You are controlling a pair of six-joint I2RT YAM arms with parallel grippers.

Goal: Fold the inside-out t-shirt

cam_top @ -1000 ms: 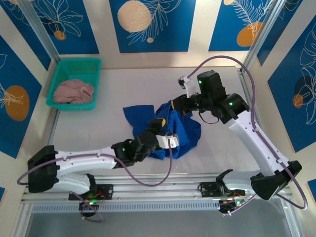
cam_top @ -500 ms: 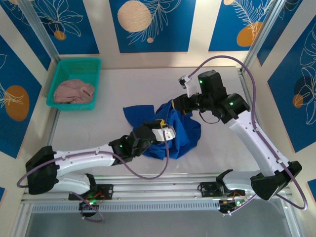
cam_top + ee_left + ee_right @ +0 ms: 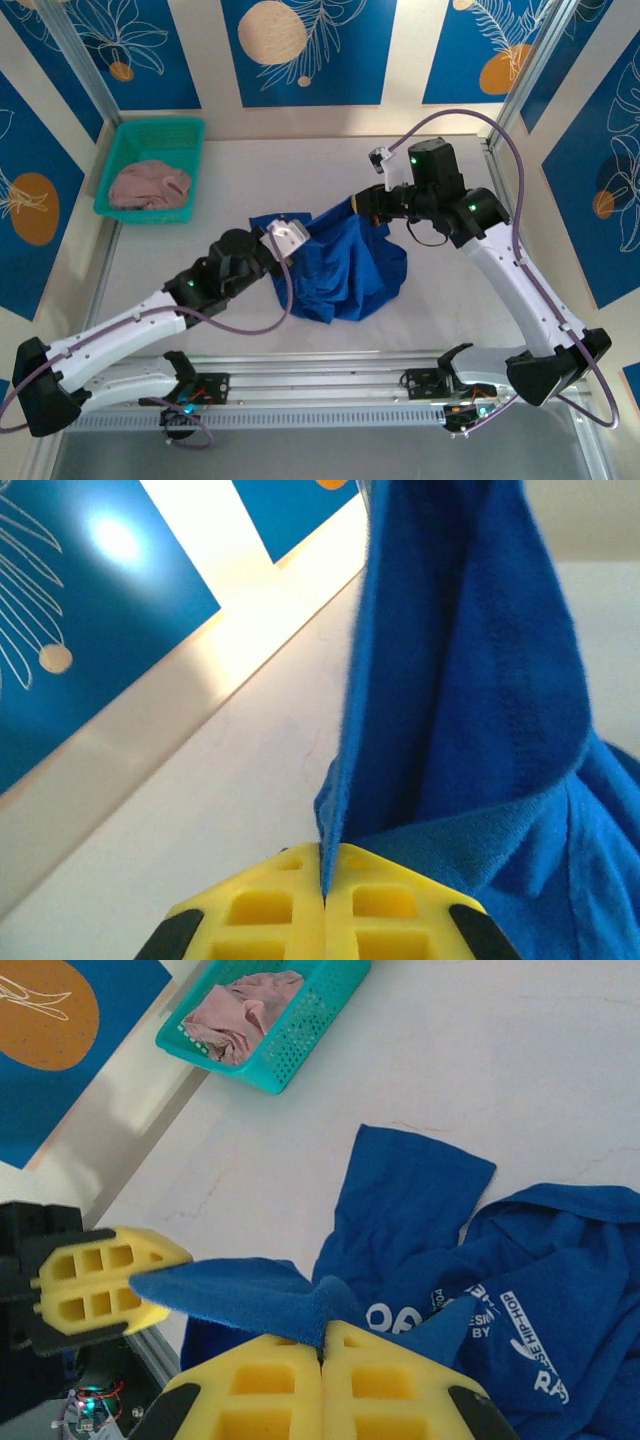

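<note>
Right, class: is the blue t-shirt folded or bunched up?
Bunched, not folded: the blue t-shirt is held crumpled between the left gripper and right gripper, each shut on its fabric.

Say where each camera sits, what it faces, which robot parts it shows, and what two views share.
Top external: above and behind the bases, looking down on the table; both arms, left gripper and right gripper pinching the t-shirt.
Left wrist: on the left arm, looking along its shut yellow fingers up the t-shirt toward a wall panel.
Right wrist: on the right arm, looking down past its fingers at t-shirt and basket.
Shared: top external and right wrist both show the basket.
</note>
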